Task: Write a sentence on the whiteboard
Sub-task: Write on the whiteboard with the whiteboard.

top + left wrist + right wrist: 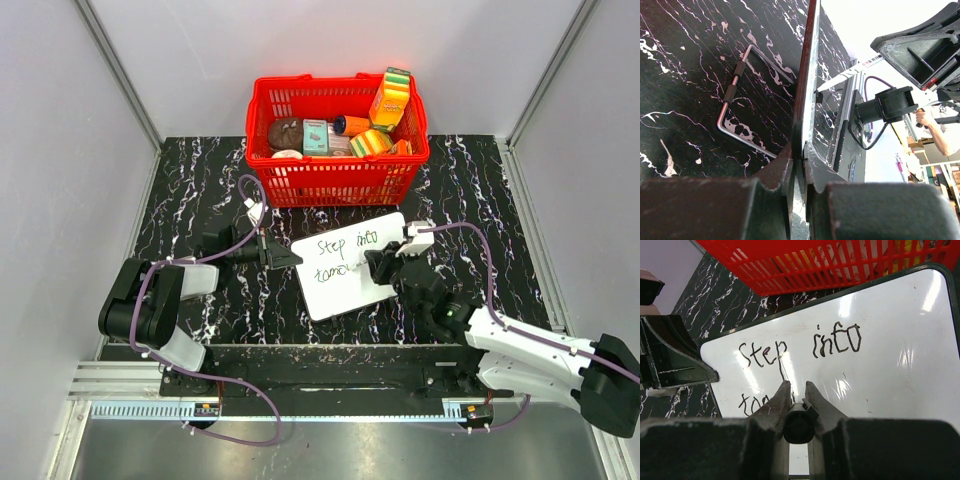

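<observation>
Just in front of the red basket (335, 182), on the black marbled table (190, 190), the whiteboard (352, 270) stands at a slant, turned a little. At the board's left edge, the left claw (283, 257) is pressed together on the thin rim. On the right side of the board, the right claw (796, 390) is clamped on a black marker (799, 426), held over the second line. The sentence (800, 346) reads "Step into" on the line closer to the basket. Below it a word begins with "to", and its rest is hidden behind the claw.
</observation>
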You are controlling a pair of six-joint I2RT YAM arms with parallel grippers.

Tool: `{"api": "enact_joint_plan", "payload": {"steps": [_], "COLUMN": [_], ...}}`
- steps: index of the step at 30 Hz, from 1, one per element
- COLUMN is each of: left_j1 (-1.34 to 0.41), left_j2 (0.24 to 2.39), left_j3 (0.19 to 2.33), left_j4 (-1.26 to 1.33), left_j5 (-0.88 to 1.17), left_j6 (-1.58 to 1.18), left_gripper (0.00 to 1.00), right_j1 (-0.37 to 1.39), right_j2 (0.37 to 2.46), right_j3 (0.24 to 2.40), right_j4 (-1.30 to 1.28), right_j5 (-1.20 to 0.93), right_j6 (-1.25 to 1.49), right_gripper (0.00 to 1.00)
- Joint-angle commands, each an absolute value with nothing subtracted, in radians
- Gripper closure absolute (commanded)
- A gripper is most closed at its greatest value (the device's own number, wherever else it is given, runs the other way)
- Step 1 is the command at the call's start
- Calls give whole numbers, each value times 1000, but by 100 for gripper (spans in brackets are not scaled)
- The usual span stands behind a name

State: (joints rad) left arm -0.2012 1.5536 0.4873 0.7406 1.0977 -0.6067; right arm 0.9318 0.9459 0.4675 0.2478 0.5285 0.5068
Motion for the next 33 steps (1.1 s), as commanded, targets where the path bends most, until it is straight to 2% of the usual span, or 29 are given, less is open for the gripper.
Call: {"api": "enact_joint_plan", "payload": {"steps": [1, 33], "left_j1": [-218, -219], "left_j2": [1574, 1574], "left_j3": [499, 499], "left_j4": [741, 742], "left_j5": [1077, 1078], "left_j6": [-523, -522], "left_gripper": [100, 100], "right_j1": [922, 919], "right_j2": [933, 979], "right_j3": [440, 540], "right_j4": [198, 252], "right_j5": [520, 606], "right_j6": [517, 440], "right_gripper": [100, 100]}}
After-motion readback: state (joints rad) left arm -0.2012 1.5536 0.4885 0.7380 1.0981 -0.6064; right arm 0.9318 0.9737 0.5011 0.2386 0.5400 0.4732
